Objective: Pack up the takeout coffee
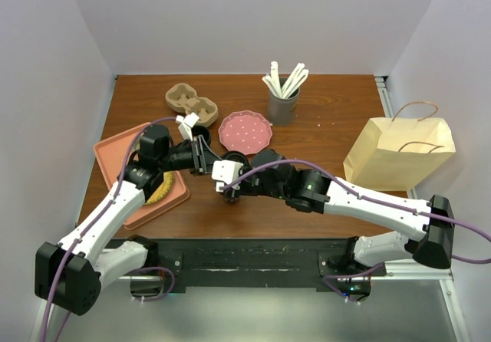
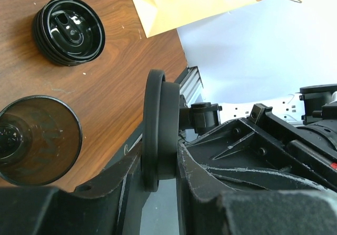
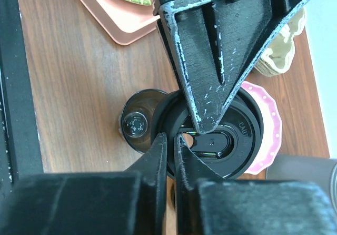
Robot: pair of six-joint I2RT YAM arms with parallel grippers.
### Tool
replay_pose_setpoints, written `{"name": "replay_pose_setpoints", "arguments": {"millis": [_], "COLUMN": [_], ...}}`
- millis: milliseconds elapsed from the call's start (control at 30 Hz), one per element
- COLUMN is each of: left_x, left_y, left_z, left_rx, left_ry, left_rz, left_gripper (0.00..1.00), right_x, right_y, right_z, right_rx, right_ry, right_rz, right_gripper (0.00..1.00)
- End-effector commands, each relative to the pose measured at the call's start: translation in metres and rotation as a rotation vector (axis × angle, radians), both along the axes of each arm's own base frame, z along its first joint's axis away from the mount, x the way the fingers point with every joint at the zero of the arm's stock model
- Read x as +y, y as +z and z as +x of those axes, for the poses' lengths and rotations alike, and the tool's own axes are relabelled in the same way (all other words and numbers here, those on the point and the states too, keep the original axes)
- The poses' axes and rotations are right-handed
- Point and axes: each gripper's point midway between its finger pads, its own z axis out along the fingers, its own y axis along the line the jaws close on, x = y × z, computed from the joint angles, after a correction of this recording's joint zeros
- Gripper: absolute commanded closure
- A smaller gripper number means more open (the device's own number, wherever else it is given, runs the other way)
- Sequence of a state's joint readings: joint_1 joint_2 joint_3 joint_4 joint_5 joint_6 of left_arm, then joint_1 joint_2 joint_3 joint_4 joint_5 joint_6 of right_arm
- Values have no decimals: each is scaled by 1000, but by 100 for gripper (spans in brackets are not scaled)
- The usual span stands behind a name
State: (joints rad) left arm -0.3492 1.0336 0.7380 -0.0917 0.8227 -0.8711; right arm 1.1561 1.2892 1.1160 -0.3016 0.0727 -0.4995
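A black coffee lid (image 3: pixel 239 140) hangs flat above the table, sip hole up. My left gripper (image 2: pixel 160 153) is shut on it, one finger over its top and one beneath; the lid (image 2: pixel 158 103) shows edge-on between them. My right gripper (image 3: pixel 171 140) points left, slanting down, and pinches the lid's raised rim, fingers almost closed. In the top view the lid (image 1: pixel 234 159) sits between the left gripper (image 1: pixel 205 158) and the right gripper (image 1: pixel 229 186). A dark empty cup (image 3: pixel 138 127) stands on the table just beside and below the lid; it also shows in the left wrist view (image 2: pixel 37 140).
A stack of black lids (image 1: pixel 268 160) lies right of the cup. A brown paper bag (image 1: pixel 399 154) stands at right. A pulp cup carrier (image 1: pixel 192 104), a pink plate (image 1: pixel 245 131) and a grey holder of stirrers (image 1: pixel 282 100) are at the back. A pink tray (image 1: pixel 115 146) is at left.
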Motion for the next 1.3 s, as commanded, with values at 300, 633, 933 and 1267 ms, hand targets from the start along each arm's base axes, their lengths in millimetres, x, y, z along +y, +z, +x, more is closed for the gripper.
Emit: {"name": "replay_pose_setpoints", "arguments": {"millis": [300,633,933,1267], "left_x": [18,76,72,70], "left_y": [22,-23,-65,-93], "left_z": [48,84,51,31], "left_rx": [-140,-80,24,69], "left_ry": [134,375,291,231], "left_rz": [221,531,401,356], "left_gripper": [28,16,40,45], "right_x": [8,17,23,27], "right_y": [2,-23,-45,-65], "right_z": [-9,-26,-20,-7], "right_rx": [120,261,311,335], "right_ry": [-5,17,4,-16], "right_rz": [-30,-42,-78,-124], "right_gripper": [100,100,100,100]}}
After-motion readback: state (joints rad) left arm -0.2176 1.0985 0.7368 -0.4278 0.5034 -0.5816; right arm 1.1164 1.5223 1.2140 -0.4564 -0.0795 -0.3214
